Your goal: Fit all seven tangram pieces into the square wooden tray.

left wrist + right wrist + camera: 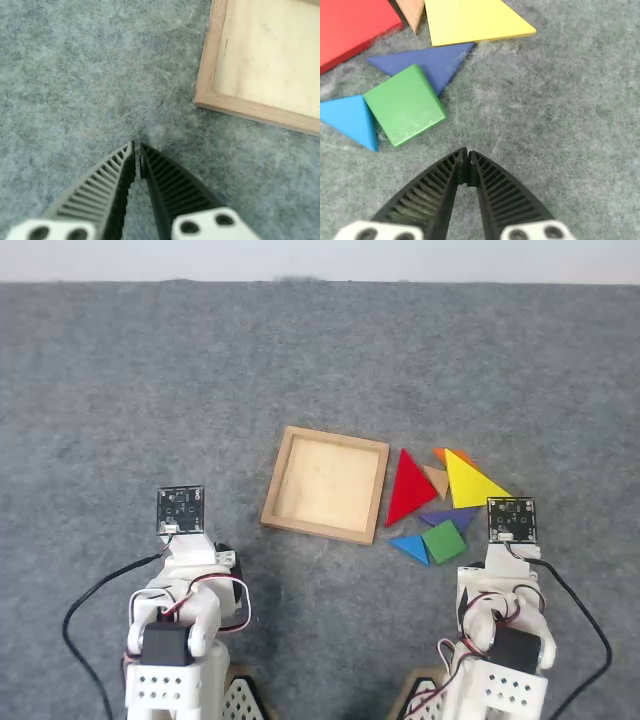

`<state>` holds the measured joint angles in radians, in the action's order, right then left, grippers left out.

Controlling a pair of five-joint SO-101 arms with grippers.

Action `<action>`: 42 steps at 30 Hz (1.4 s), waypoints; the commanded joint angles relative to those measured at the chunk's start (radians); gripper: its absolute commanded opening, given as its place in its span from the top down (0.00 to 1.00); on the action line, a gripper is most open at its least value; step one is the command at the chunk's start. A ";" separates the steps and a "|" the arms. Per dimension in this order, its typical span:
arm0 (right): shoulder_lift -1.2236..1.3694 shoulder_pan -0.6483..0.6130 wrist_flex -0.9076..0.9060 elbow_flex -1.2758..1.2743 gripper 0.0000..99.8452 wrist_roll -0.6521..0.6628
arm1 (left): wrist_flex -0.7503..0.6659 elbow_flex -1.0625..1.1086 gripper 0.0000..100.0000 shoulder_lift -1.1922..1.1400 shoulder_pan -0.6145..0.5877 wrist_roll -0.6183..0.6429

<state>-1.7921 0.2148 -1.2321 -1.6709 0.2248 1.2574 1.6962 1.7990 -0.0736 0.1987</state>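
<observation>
The square wooden tray (283, 476) lies empty in the middle of the grey felt; its corner (210, 95) shows in the left wrist view. To its right lie the pieces: a red triangle (408, 486), yellow triangle (468, 480), tan piece (436, 480), orange piece (440, 453), dark blue piece (447, 516), green square (442, 541) and light blue triangle (410, 547). My left gripper (136, 148) is shut and empty, near the tray's front left corner. My right gripper (468, 154) is shut and empty, just beside the green square (405, 103) and dark blue piece (427, 62).
Grey felt covers the whole table. Both arm bases stand at the front edge, the left arm (180, 570) and the right arm (505, 580). A pale wall runs along the back.
</observation>
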 commanded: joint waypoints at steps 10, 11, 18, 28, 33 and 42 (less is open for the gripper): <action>-0.022 0.008 -0.007 -0.014 0.98 0.008 | 0.005 -0.013 0.99 0.020 -0.006 -0.015; -0.022 0.008 -0.007 -0.014 0.98 0.008 | 0.005 -0.013 0.99 0.020 -0.006 -0.015; -0.022 0.008 -0.007 -0.014 0.98 0.008 | 0.005 -0.013 0.99 0.020 -0.006 -0.015; -0.022 0.008 -0.007 -0.014 0.98 0.008 | 0.005 -0.013 0.99 0.020 -0.006 -0.015; -0.022 0.008 -0.007 -0.014 0.98 0.008 | 0.005 -0.013 0.99 0.020 -0.006 -0.015; -0.022 0.008 -0.007 -0.014 0.98 0.008 | 0.005 -0.013 0.99 0.020 -0.006 -0.015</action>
<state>-1.7921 0.2148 -1.2321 -1.6709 0.2248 1.2574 1.6962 1.7990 -0.0736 0.1987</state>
